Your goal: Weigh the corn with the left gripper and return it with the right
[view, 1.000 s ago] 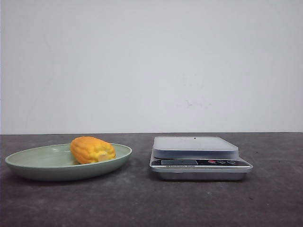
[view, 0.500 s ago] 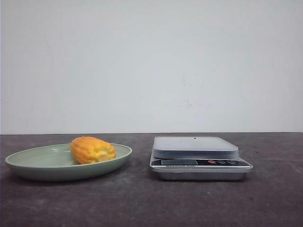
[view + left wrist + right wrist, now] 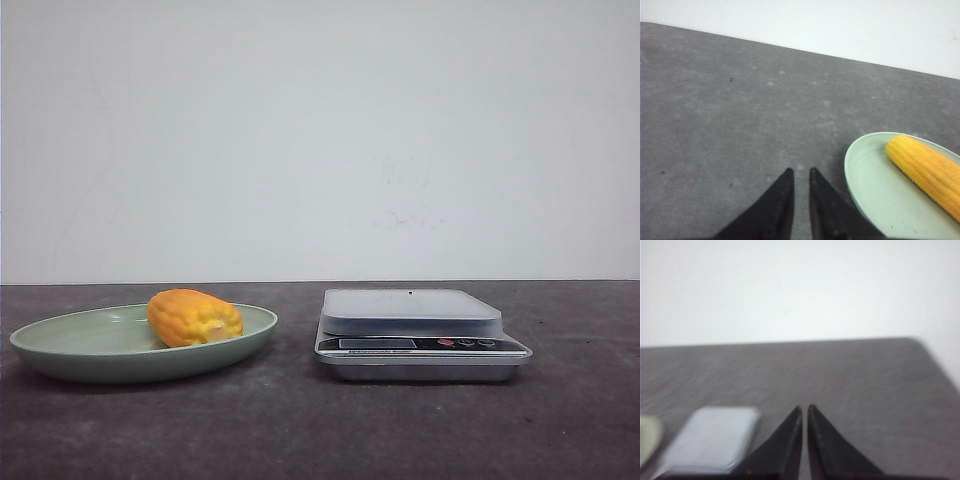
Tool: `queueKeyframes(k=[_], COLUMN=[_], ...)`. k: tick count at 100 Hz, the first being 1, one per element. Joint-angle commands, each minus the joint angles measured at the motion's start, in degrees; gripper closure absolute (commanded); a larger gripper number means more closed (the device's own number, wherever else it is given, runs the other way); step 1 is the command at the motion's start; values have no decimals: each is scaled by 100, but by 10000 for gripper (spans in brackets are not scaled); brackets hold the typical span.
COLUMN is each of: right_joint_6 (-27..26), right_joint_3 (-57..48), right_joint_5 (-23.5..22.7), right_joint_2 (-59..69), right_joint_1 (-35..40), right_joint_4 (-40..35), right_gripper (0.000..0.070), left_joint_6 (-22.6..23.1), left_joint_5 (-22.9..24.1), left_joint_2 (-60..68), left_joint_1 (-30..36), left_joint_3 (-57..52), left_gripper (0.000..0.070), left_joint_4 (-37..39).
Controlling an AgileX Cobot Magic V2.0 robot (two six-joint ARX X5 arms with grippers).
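Observation:
The corn (image 3: 195, 317) is an orange-yellow cob piece lying in a pale green plate (image 3: 60, 340) at the left of the table. It also shows in the left wrist view (image 3: 927, 171), in the plate (image 3: 875, 190). A silver kitchen scale (image 3: 420, 330) stands to the right of the plate, its platform bare. My left gripper (image 3: 801, 172) is shut and empty, over bare table beside the plate's rim. My right gripper (image 3: 804, 409) is shut and empty, beside the scale (image 3: 712, 437). Neither gripper shows in the front view.
The table top is dark grey, with a plain white wall behind it. The table's far right corner shows in the right wrist view (image 3: 915, 340). The plate's edge (image 3: 647, 437) shows in that view to the left of the scale.

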State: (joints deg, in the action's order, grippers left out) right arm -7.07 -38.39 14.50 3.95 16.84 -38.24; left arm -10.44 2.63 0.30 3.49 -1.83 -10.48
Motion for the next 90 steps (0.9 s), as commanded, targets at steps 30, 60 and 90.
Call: queueKeyframes(k=[30,60,90], right_joint_6=[13,39,107], right_joint_3=[3014,3700,3700], right_joint_5=[-717,-833,-848], right_joint_2=[-369,-369,-369], right_joint_1=[-1368,-1440,-1436], right_joint_4=[2459,2636,2658], right_gripper=[688,688,688], left_joint_6=[57,57,57], left_joint_5=[-9,-9,-9], left_joint_2=[-11,-11,-11], left_joint_1=[-11,-11,-11], left_joint_3=[103,103,103], left_gripper=[694,694,694], left_joint_4=[-24,-24,-24])
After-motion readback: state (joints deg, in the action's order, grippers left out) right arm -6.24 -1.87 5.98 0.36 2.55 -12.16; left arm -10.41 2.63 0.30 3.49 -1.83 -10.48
